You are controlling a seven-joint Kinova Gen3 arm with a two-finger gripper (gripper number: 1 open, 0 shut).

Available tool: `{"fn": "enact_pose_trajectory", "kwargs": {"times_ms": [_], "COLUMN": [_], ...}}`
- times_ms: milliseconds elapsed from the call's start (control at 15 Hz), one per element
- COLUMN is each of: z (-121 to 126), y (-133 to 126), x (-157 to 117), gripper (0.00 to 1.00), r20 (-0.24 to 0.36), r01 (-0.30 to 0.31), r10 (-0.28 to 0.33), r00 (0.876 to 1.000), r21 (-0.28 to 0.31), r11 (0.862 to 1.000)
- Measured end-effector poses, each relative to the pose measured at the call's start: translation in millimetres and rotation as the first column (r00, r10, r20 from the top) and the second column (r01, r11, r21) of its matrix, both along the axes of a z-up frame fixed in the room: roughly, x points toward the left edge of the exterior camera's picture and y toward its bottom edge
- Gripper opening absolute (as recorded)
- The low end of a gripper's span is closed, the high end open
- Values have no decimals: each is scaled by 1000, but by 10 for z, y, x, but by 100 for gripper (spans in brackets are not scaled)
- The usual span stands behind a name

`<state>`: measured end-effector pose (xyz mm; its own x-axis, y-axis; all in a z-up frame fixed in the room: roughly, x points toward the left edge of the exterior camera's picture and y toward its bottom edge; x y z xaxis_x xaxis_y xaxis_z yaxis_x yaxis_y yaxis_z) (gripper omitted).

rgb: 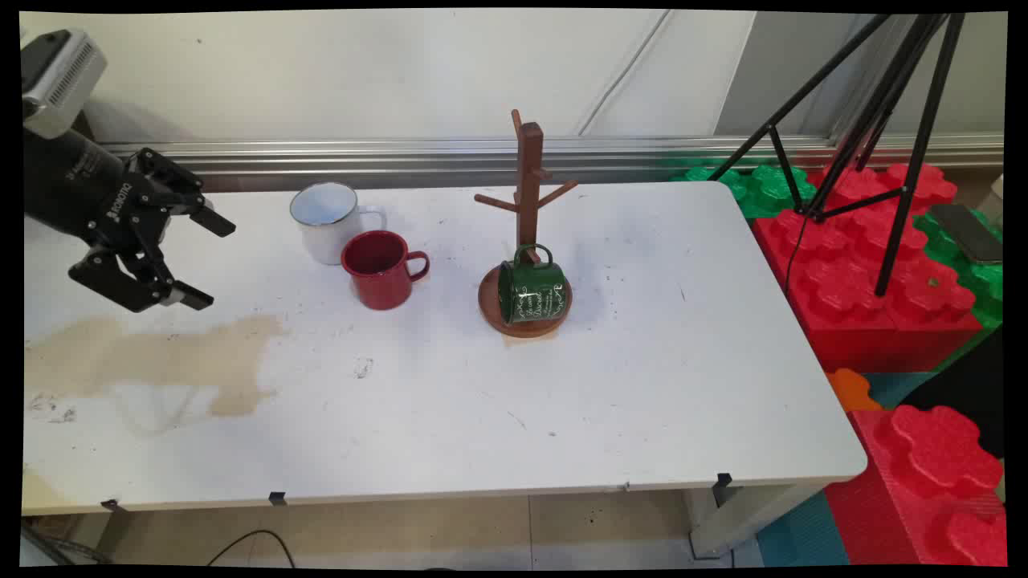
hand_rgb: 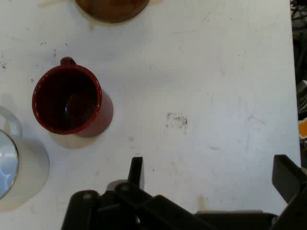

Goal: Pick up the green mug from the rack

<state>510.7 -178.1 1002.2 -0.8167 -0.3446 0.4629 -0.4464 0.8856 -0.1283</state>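
My black gripper (rgb: 207, 261) hangs open over the table's left side, holding nothing; in the hand view the gripper (hand_rgb: 211, 175) shows its two fingers wide apart. Nearest to it stand a white mug (rgb: 325, 221) and a red mug (rgb: 379, 269), both upright, side by side, right of the gripper. The hand view looks down into the red mug (hand_rgb: 67, 99), with the white mug (hand_rgb: 9, 160) at the left edge. A green mug (rgb: 530, 291) hangs by its handle from a wooden mug tree (rgb: 528, 185) at mid-table.
A brown shadow (rgb: 161, 357) spreads over the white table (rgb: 562, 401) below the gripper. A black tripod (rgb: 875, 136) stands on red and green foam blocks (rgb: 867, 273) right of the table. The mug tree's base (hand_rgb: 112, 9) peeks in at the hand view's top.
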Motion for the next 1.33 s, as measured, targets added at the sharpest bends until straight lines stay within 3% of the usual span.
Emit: {"fn": "enact_pose_trajectory", "kwargs": {"times_ms": [533, 867, 1333], "z": [28, 101, -59], "y": [-39, -202, -413], "x": [-135, -493, -1024], "gripper": [100, 100, 100], "r20": [-68, -140, -88], "r01": [10, -30, -81], "r10": [-13, 20, 78], "r00": [998, 990, 993], "r21": [-49, -70, -31], "r11": [999, 997, 996]}}
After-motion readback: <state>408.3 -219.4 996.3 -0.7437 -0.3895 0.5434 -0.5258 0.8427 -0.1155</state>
